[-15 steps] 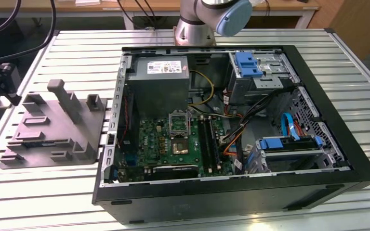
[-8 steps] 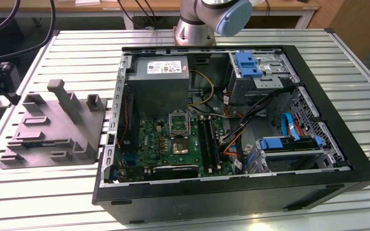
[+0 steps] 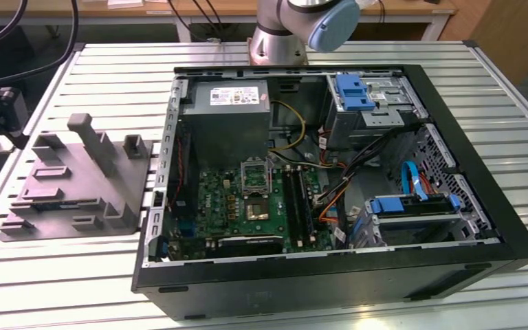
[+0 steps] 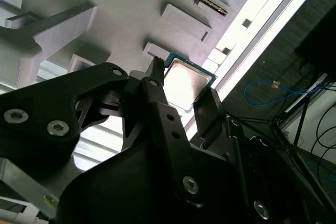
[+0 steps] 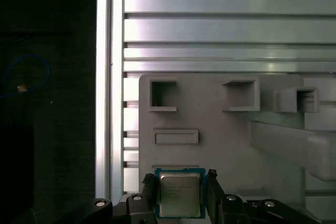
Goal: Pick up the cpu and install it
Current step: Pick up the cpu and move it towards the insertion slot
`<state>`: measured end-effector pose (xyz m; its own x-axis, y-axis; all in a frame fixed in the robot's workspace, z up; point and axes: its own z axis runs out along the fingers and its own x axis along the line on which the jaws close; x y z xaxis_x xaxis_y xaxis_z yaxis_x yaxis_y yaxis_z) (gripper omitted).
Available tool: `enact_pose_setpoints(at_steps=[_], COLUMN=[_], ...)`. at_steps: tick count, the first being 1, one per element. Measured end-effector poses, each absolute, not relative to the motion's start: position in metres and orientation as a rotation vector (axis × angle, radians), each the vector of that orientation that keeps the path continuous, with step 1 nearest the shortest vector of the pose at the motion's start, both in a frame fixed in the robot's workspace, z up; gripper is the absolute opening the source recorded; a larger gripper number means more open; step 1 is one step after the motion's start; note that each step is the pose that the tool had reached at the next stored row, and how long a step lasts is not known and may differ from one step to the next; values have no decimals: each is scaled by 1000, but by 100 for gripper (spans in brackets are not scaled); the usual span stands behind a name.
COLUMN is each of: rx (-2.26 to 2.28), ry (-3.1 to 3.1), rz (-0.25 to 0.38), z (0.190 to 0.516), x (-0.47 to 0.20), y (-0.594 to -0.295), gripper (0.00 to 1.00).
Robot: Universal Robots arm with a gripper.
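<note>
Gripping the cpu [image 5: 179, 195] by 2 opposite edges, my claw [image 5: 180, 178] is clamped on it, chip between my fingers [image 5: 148, 188]; the grey moulded tray [image 5: 226, 140] lies below my claw.

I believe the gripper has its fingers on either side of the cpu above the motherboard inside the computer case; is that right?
Not quite: only the place is wrong. In the first wrist view the gripper has its fingers on either side of the cpu above the grey moulded tray, which lies on the slatted table.
</note>
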<state>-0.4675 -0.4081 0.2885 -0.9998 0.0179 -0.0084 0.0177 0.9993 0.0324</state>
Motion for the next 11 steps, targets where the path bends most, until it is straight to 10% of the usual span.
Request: enact_pose_setpoints(at_steps=[11], rx=[28], ry=[3133], rz=[50], z=[292], x=[-467], y=[-408], gripper=[47])
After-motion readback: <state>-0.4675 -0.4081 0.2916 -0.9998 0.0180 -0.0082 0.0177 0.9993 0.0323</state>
